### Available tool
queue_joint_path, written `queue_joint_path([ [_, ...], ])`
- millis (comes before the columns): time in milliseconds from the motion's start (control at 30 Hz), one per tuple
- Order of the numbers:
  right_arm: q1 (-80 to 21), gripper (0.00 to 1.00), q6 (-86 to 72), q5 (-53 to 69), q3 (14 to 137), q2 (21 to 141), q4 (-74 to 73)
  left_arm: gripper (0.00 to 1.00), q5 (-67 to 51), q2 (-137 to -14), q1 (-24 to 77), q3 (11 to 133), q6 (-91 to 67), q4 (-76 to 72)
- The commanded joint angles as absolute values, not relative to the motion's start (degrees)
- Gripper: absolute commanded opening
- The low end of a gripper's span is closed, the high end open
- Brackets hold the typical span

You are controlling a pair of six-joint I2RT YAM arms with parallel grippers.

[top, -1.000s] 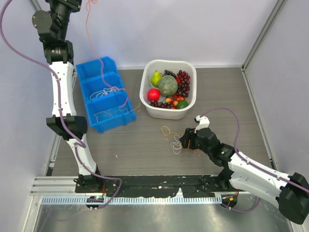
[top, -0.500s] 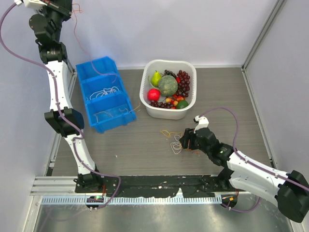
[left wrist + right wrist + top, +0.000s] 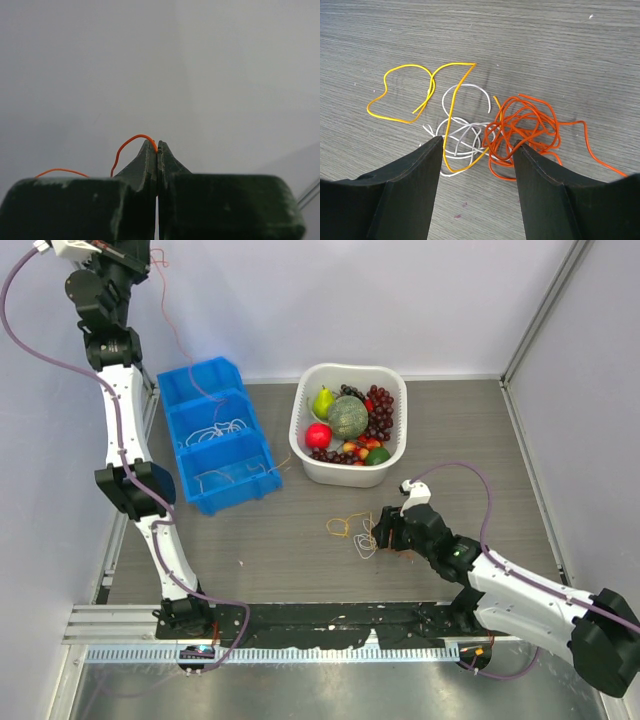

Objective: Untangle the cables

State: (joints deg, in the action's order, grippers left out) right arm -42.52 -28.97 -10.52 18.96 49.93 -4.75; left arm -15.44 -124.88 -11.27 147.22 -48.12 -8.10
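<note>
My left jaws (image 3: 157, 146) are pinched shut on a thin orange-red cable (image 3: 131, 141), up high, far left of the fruit basket (image 3: 330, 474). My right jaws (image 3: 477, 147) are wide, low over the worktop (image 3: 570, 40) on the basket's near side. The yellow loop (image 3: 402, 66), white loops (image 3: 466, 85) and orange-red clump (image 3: 522, 125) lie tangled at my tips, ungripped.
</note>
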Motion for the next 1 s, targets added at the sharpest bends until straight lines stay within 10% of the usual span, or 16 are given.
queue_joint_path([
  [0,-42.36,0.63,-28.48,-10.55,20.92,50.89,-2.46,0.00,-14.68,-121.56,-11.34,150.03,-50.26,-12.91],
  [167,-42.36,0.80,-29.35,-12.73,26.00,53.69,-8.32,0.00,-14.50,-119.19,-11.08,148.98,-57.03,-14.94],
  [500,-43.77,0.81,-22.87,-17.50,49.38,54.93,-21.89,0.00,-19.50,-110.66,-11.16,142.75,-65.64,-8.79],
  [967,-44.03,0.81,-15.29,15.81,85.31,85.24,7.20,0.00,-34.80,-89.49,-8.00,119.38,-80.77,-10.99],
])
